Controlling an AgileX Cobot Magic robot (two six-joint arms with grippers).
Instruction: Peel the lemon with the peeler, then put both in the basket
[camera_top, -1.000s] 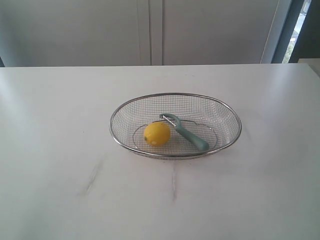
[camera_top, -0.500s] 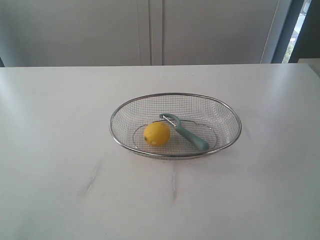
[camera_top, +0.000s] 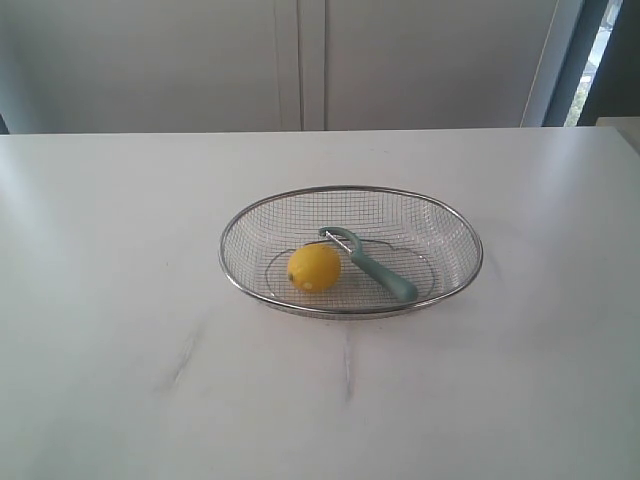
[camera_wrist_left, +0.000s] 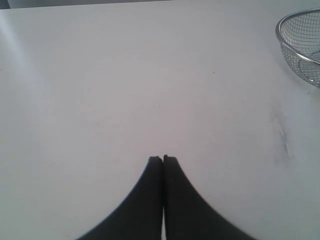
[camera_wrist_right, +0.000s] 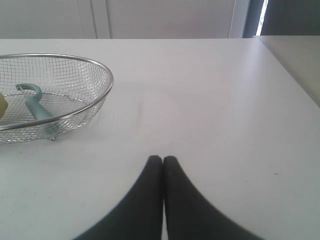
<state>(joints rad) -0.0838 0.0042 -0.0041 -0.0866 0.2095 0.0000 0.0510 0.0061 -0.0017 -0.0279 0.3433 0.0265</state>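
Note:
The silver wire basket (camera_top: 455, 228) stands mid-table. Inside it lie the yellow lemon (camera_top: 315, 268) and, just to its right, the teal-handled peeler (camera_top: 374, 266), hooked head toward the back. In the right wrist view the basket (camera_wrist_right: 102, 70) and the peeler (camera_wrist_right: 35, 105) show off to one side, with a sliver of the lemon (camera_wrist_right: 2, 106) at the frame edge. My right gripper (camera_wrist_right: 163, 159) is shut and empty over bare table. My left gripper (camera_wrist_left: 163, 158) is also shut and empty, far from the basket (camera_wrist_left: 281, 40). Neither arm appears in the exterior view.
The white table (camera_top: 120, 300) carries faint grey streaks (camera_top: 186, 355) in front of the basket. Pale cabinet doors (camera_top: 300, 60) stand behind the table's far edge. A dark window frame (camera_top: 580, 60) is at the back right.

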